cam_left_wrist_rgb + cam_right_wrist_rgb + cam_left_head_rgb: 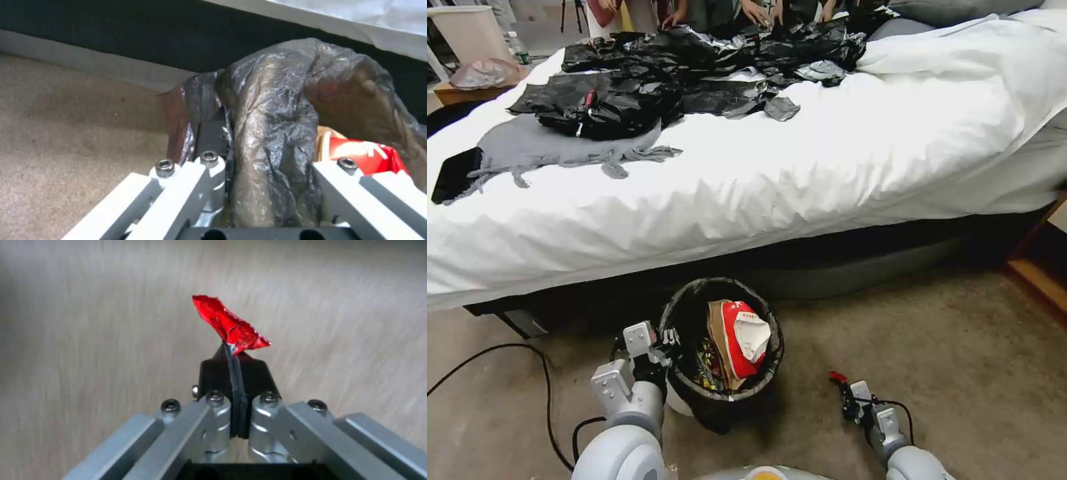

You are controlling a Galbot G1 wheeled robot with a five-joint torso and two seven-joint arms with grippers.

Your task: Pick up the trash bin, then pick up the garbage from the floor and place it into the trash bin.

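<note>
The left tool (662, 343) is clamped on the bin's (720, 393) rim and holds it in front of the bed (747, 180). The bin already contains packets. To its right, lower, the right tool (842, 389) pinches a small crumpled red wrapper (229, 325), so the bin lies to that tool's left.

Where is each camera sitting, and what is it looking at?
Head camera: up on the robot's head, looking down at the floor, the bed and the trash bin; both arms show, left gripper and right gripper.
Left wrist camera: on the left arm, facing the bin's bag-covered rim, gripped between its fingers.
Right wrist camera: on the right arm, facing the floor; its fingers pinch a red wrapper.
Shared: head and left wrist views both show the bin.
</note>
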